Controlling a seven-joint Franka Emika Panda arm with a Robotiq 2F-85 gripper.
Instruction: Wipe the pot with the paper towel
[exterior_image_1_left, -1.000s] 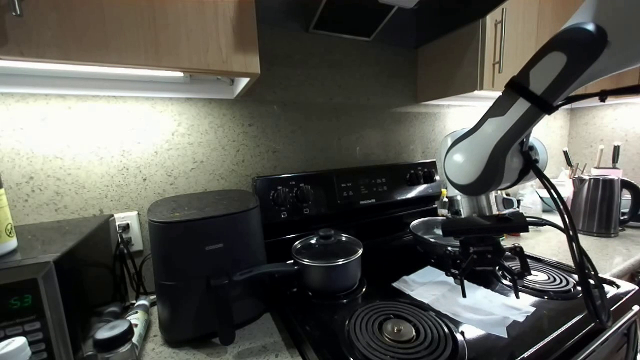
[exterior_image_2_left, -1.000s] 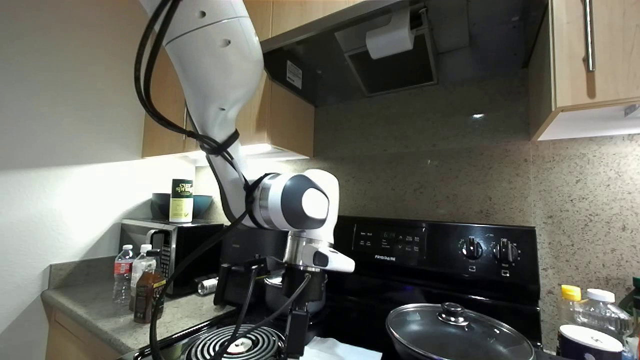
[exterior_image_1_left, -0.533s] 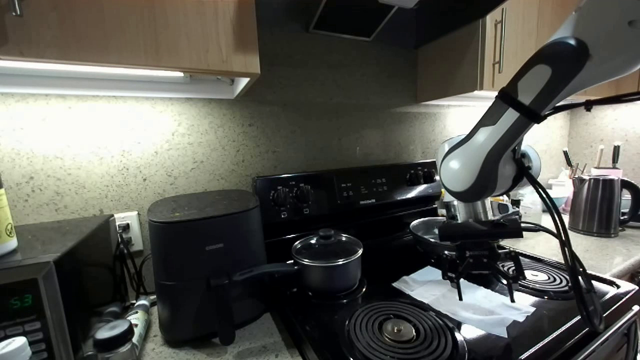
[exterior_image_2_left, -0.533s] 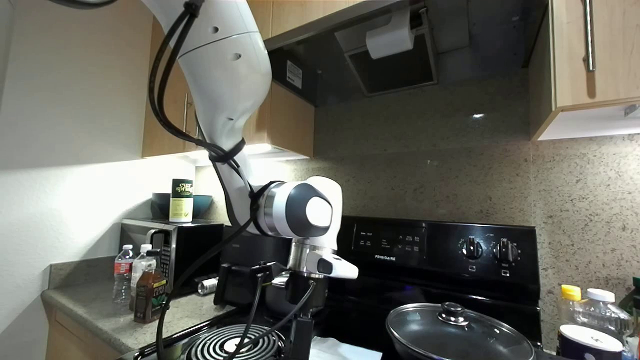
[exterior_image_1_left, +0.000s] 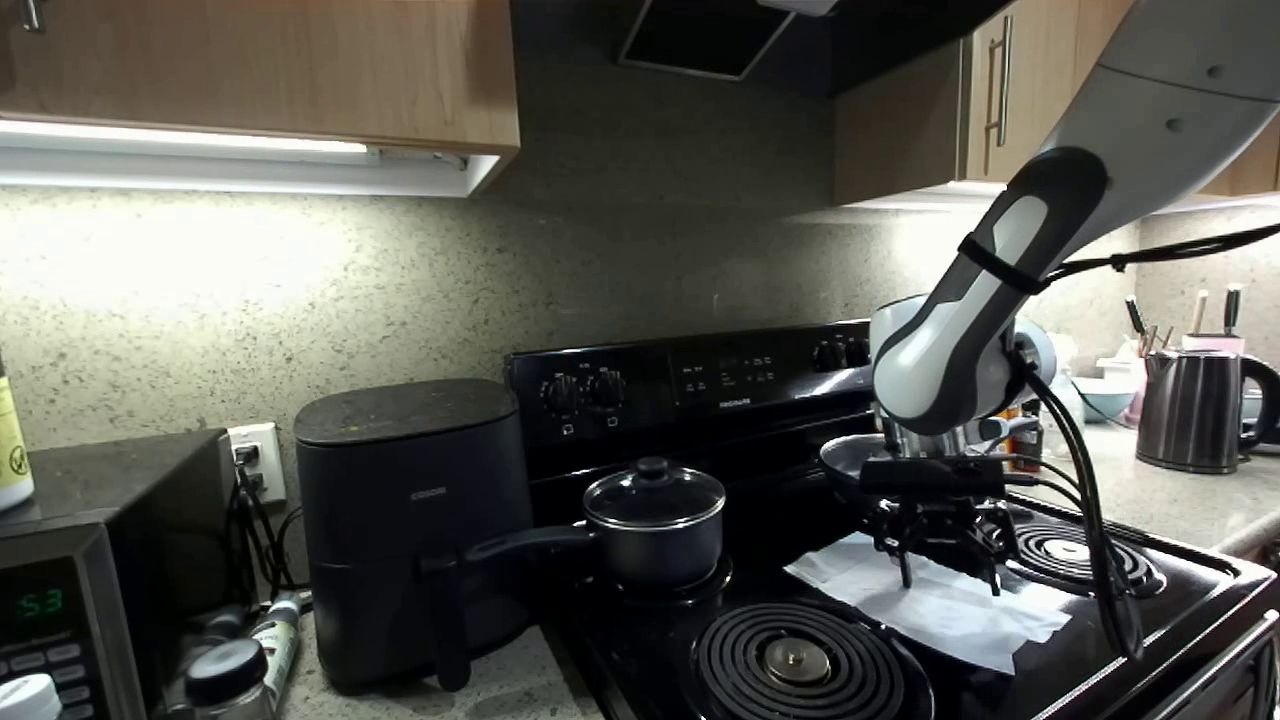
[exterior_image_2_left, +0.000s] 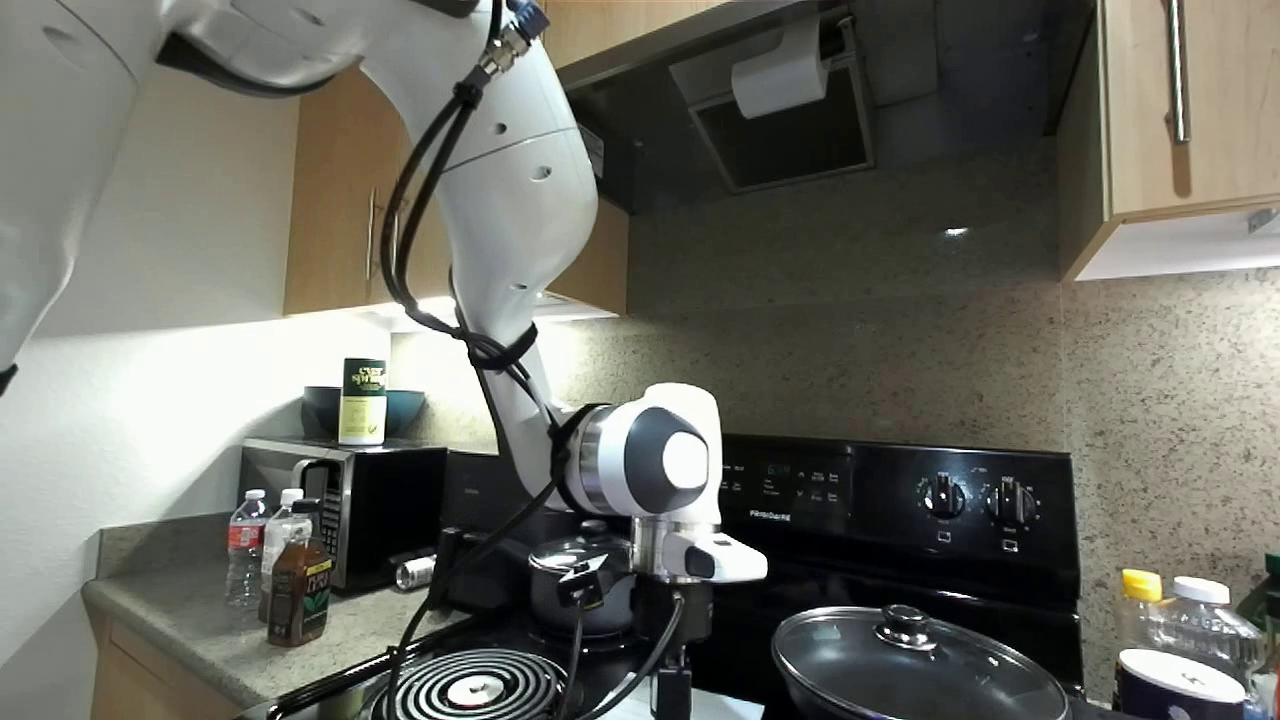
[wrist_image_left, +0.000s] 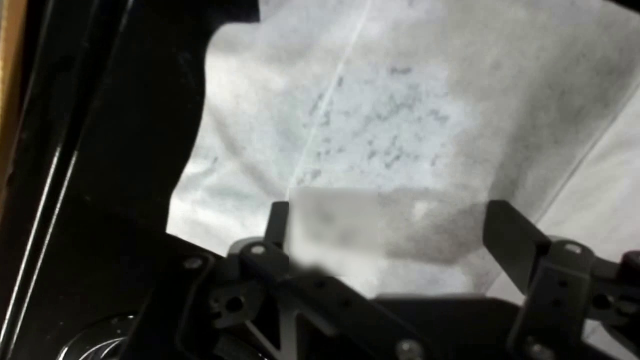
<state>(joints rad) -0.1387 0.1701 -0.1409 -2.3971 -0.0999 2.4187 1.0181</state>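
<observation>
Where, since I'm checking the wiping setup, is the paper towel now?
In an exterior view, the paper towel lies right of centre on the black stovetop, beside the foreground coil burner and beneath the open gripper.

A beige-grey speckled stone backsplash (exterior_image_1_left: 420, 280) shows below pale wood wall cabinets (exterior_image_1_left: 250, 70) with silvery bar handles (exterior_image_2_left: 1178, 70). A white strip light (exterior_image_1_left: 180, 136) under one cabinet washes the backsplash brightly. In an exterior view, a plain whitish wall (exterior_image_2_left: 170, 420) rises beside a grey stone countertop (exterior_image_2_left: 160, 590), and a dark range hood (exterior_image_2_left: 980, 90) hangs between cabinets.
</observation>
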